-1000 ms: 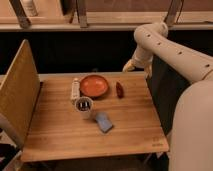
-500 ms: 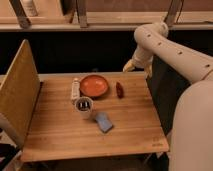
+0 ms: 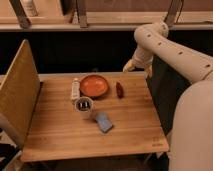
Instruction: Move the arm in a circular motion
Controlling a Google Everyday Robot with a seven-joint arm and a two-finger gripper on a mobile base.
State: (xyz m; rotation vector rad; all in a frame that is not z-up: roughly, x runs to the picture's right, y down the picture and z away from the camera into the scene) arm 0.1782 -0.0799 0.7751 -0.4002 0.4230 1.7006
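The arm (image 3: 175, 47) is a very large cream-white tube with small dark dots. It comes in from the lower right and bends at the upper right of the camera view. It ends in a pale yellowish gripper (image 3: 131, 65) that hangs above the far right edge of the wooden table (image 3: 60, 130), just behind a dark red object (image 3: 119, 90). The gripper holds nothing that I can see.
On the table stand an orange bowl (image 3: 94, 85), a white bottle lying down (image 3: 75, 89), a cup with dark contents (image 3: 84, 106) and a blue sponge (image 3: 104, 121). A wooden panel (image 3: 19, 87) rises along the table's left side. A counter runs behind.
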